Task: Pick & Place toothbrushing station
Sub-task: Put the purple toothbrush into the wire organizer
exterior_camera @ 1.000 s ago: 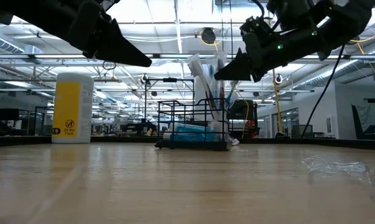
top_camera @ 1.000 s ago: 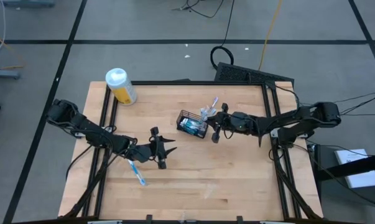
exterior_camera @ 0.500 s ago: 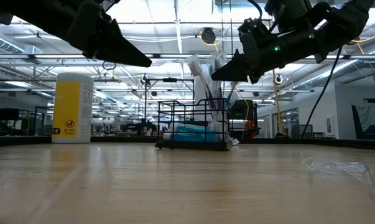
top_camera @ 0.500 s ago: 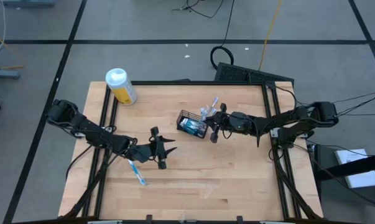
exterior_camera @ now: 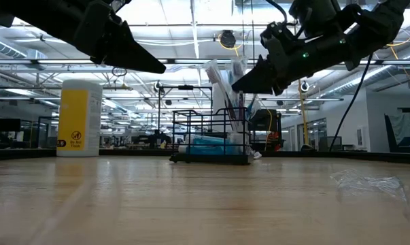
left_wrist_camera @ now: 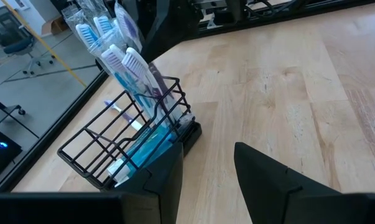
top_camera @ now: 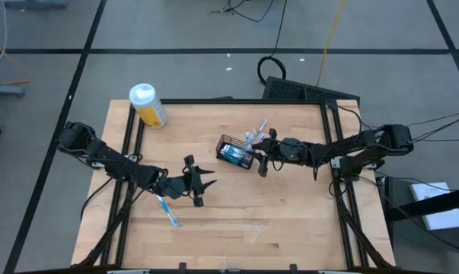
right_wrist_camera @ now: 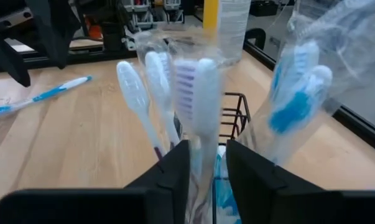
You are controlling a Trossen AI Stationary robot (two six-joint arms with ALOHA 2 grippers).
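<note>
The black wire-mesh basket [top_camera: 235, 152] stands mid-surface [top_camera: 290, 221], toothbrushes [right_wrist_camera: 203, 93] upright inside. The right claw [top_camera: 262, 157] sits just beside it, fingers parted around one brush. The left claw [top_camera: 201, 184], released, hovers well apart.

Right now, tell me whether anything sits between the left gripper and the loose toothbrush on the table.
Nothing visible does. The left gripper hovers open over bare wood, and the loose toothbrush lies just beside it toward the table's front-left. The basket and yellow bottle stand well away.
</note>
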